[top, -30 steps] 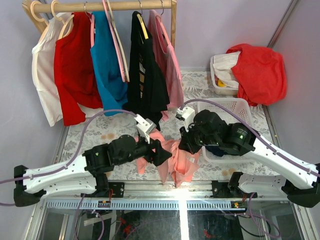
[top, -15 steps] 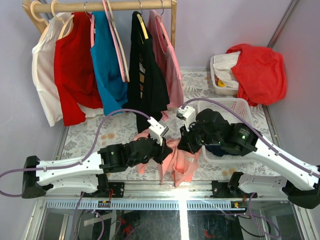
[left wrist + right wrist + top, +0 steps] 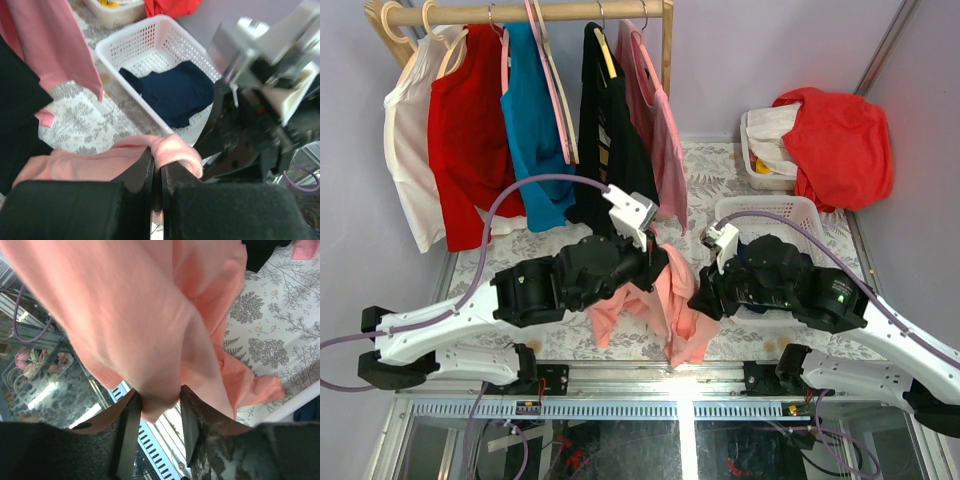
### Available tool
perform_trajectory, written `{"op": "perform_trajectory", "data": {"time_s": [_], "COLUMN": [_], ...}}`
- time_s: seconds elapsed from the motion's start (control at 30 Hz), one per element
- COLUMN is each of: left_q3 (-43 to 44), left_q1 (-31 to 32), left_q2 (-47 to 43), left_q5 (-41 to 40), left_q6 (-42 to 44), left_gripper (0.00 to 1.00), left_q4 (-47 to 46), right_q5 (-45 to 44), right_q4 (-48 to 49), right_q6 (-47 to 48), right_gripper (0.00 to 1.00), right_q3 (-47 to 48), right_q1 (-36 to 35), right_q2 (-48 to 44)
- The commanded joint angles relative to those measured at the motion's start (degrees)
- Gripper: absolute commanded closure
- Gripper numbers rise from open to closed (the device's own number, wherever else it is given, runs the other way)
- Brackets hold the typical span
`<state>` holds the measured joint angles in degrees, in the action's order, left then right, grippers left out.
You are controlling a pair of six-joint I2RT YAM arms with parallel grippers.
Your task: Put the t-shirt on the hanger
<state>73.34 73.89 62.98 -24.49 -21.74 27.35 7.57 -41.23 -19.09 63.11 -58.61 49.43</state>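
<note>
The salmon t-shirt [image 3: 665,305] hangs limp in mid-air between the two arms, its lower part trailing onto the patterned table. My left gripper [image 3: 658,262] is raised at the top of the cloth and is shut on a pink fold of it [image 3: 172,150]. The right gripper [image 3: 698,300] is just right of the hanging cloth. In the right wrist view a fold of the t-shirt [image 3: 125,305] droops between the right fingers, which stand apart [image 3: 159,395]. A cream wood-look hanger [image 3: 398,38] hangs at the far left end of the rail.
A wooden rail [image 3: 520,12] at the back carries white, red, blue, black [image 3: 610,150] and pale pink [image 3: 660,130] garments. A white basket [image 3: 800,215] holding a navy garment [image 3: 175,92] sits right of centre. A tub under a red shirt [image 3: 840,140] is behind it.
The left gripper shut on the t-shirt and rose toward the rack, lifting the cloth. The right gripper's jaws parted and it drew back to the right.
</note>
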Motion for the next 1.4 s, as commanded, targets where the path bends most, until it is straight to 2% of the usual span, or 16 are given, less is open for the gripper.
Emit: {"op": "perform_trajectory", "data": {"time_s": [0.0, 0.23, 0.37, 0.43, 0.57, 0.63, 0.9, 1.1, 1.27, 1.37], "left_q3": [8.64, 15.28, 16.53, 17.35, 19.91, 22.29, 34.67, 36.18, 43.23, 42.18], "left_q1": [0.09, 0.07, 0.11, 0.07, 0.06, 0.12, 0.11, 0.11, 0.1, 0.1], "left_q2": [4.2, 8.13, 8.34, 8.21, 8.4, 8.72, 9.03, 4.93, 7.83, 8.6], "left_q5": [-2.57, -2.39, -3.12, -3.24, -4.59, -5.51, -15.41, -11.21, -5.76, -7.83], "left_q6": [5.11, 7.21, 7.32, 7.37, 7.58, 7.8, 11.19, 19.89, 23.1, 24.5], "left_gripper": [1.0, 1.0, 1.0, 1.0, 1.0, 1.0, 1.0, 1.0, 1.0, 1.0], "left_q4": [4.04, 6.82, 8.07, 8.72, 11.01, 12.89, 15.72, 2.94, 1.76, 1.48], "right_q5": [-3.12, -5.08, -11.8, -14.41, -14.4, -13.74, -10.0, -3.44, 0.23, 3.26], "right_q4": [2.31, 6.96, 6.61, 6.27, 5.71, 5.02, 4.77, 12.51, 9.75, 8.05], "right_q6": [-0.73, -0.95, -0.83, -0.66, 0.28, 1.08, 6.14, 9.07, 11.06, 11.01], "right_gripper": [0.55, 0.52, 0.55, 0.63, 0.9, 1.0, 1.0, 1.0, 1.0, 1.0], "right_q3": [-1.75, -5.82, -6.09, -6.15, -4.2, -1.59, 14.29, 19.4, 24.55, 23.78], "right_q1": [0.43, 0.4, 0.41, 0.43, 0.38, 0.43, 0.43, 0.4, 0.42, 0.43], "right_q2": [-2.1, -5.46, -5.99, -5.55, -5.19, -5.71, -8.0, -11.6, -9.3, -8.11]}}
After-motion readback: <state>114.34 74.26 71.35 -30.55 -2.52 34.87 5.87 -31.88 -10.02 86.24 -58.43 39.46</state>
